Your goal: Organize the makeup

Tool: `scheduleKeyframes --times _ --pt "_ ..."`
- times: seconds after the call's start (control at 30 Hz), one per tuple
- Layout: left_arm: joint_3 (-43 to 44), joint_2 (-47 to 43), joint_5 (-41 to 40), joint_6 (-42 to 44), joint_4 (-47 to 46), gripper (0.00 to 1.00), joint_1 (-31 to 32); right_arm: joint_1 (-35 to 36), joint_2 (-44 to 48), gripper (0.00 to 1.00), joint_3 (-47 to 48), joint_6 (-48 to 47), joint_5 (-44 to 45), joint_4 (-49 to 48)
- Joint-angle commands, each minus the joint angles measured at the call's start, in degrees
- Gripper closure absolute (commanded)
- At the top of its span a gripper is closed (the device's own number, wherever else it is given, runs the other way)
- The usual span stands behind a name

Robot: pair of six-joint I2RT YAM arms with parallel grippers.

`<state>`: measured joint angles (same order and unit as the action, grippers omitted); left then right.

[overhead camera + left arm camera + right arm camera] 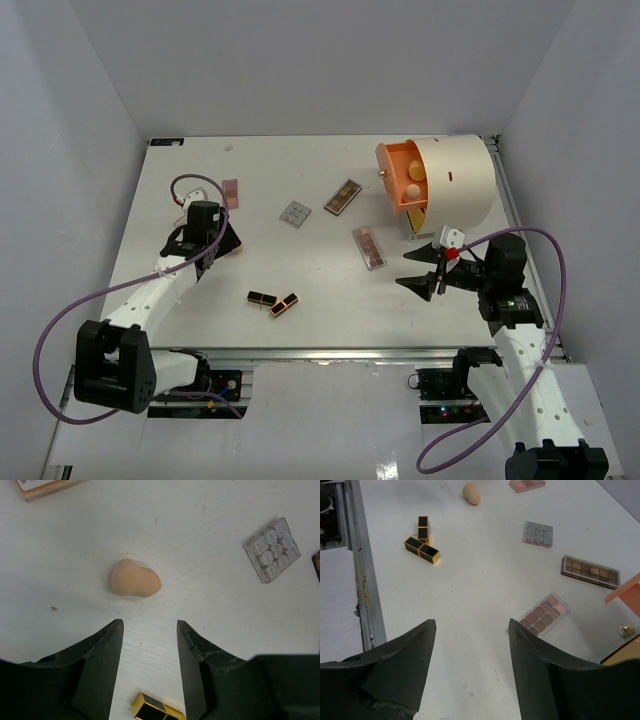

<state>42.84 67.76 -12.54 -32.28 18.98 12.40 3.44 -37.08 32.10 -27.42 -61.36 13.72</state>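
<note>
A peach egg-shaped sponge [135,579] lies on the white table just beyond my left gripper [150,623], which is open with bare table between its fingers. Two black-and-gold lipstick tubes [273,301] lie together near the front edge. A pink palette [231,193], a small grey square palette [295,212], a brown palette [343,196] and a pink-brown palette [369,247] are spread across the middle. My right gripper [472,622] is open and empty above the table, short of the pink-brown palette [544,613]. In the top view the left gripper [222,243] covers the sponge.
A large cream cylinder with an orange front [440,185] lies at the back right, with round peach items inside the orange part. Its orange edge [625,587] and a gold knob [625,630] show beside my right gripper. The table's metal front rail [362,580] runs along the near edge.
</note>
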Motion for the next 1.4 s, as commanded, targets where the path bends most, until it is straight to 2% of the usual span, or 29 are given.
scheduleKeyframes --times 0.0,0.43,0.67,0.8,0.9,0.97,1.0,1.07,1.23,1.37 --pt "4.4 5.4 1.3 -6.9 5.3 0.41 -3.2 -0.2 1.5 0.33 2.2 0.1 1.4 -1.6" --pt "13.1 20.5 4.4 -2.9 4.7 0.44 -6.7 -0.5 2.4 0.33 2.0 0.1 2.5 -1.6" --pt "11.4 23.7 6.9 -1.6 3.2 0.47 -7.5 -1.1 2.3 0.33 2.0 0.1 2.6 -1.6" --pt "10.9 23.5 7.7 -0.7 2.6 0.6 -7.7 -1.3 2.1 0.33 1.9 0.0 2.6 -1.6" --pt "11.0 22.3 9.8 -0.4 2.4 0.84 -7.7 -1.4 1.9 0.33 1.8 0.0 2.4 -1.6" --pt "11.0 21.1 12.6 -0.3 2.0 0.95 -7.7 -1.6 1.9 0.33 1.8 0.0 2.2 -1.6" --pt "10.9 20.4 15.2 -0.2 1.6 0.97 -7.7 -1.6 1.9 0.33 1.7 0.0 2.1 -1.6" --pt "10.2 18.1 18.7 -0.1 0.3 0.99 -7.7 -1.6 1.8 0.33 1.7 0.0 2.0 -1.6" --pt "7.7 11.4 36.6 -2.2 -6.9 1.0 -7.2 -2.0 1.7 0.33 1.9 0.0 2.0 -1.7" --pt "9.6 7.0 44.0 -5.7 -13.8 1.0 -4.1 -2.7 1.8 0.33 1.9 0.2 2.5 -1.7"
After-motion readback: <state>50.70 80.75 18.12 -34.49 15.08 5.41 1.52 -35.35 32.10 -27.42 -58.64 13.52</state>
